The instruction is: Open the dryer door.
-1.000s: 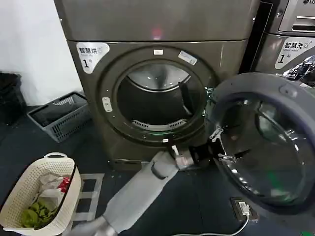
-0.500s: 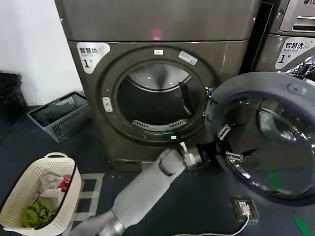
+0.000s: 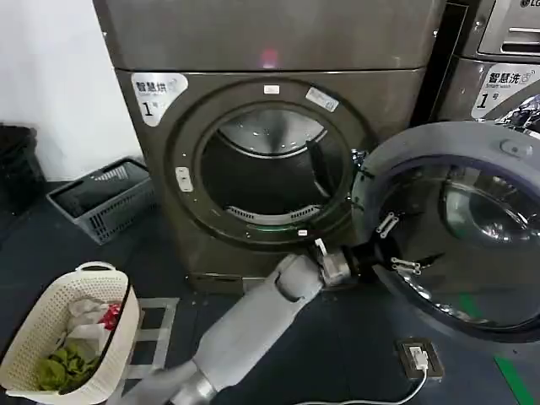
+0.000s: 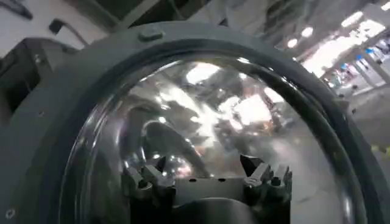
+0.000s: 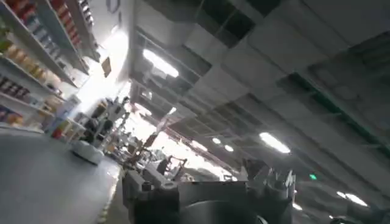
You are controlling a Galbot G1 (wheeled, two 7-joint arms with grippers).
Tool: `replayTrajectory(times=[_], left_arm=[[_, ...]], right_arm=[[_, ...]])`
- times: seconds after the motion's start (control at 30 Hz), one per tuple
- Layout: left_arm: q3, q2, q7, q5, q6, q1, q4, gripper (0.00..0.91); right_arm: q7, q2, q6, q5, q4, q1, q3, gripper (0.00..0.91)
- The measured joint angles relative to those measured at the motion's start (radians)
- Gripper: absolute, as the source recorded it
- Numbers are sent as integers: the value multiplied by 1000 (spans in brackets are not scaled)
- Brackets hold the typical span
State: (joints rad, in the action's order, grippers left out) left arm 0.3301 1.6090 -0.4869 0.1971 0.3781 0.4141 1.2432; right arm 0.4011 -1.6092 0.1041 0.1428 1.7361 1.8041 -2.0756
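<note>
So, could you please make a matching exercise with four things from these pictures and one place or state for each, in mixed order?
Things:
1. dryer door
2. left gripper
3. white basket
4. grey crate

Places or states:
a. on the floor, holding clothes
b. open, fingers against the door's inner glass
c. swung wide open
d. beside the dryer, near the wall

Pairs: 1-c, 2-b, 3-a, 4-d

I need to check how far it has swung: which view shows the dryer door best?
The head view: the whole dryer door stands swung wide beside the dryer, the left pincer at its glass. The left wrist view gives a close-up of its inner rim and glass; the right wrist view faces a ceiling.
</note>
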Motion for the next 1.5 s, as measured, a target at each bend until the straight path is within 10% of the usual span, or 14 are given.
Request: replayTrajectory(times=[0.73,1.2,1.5], left_arm=[[-393,-649,453,312,-743,590,899,907],[-753,-816,927,699,-1105,807,942,907],[-793,-943,1277,1213,-1116,711,811,907]], right_arm=[[-56,49,-89,167,-23,-4,19,907],[-84,42,-67,186,30,-31,99,907],[-84,37,-28,186,53,-33,148,907]])
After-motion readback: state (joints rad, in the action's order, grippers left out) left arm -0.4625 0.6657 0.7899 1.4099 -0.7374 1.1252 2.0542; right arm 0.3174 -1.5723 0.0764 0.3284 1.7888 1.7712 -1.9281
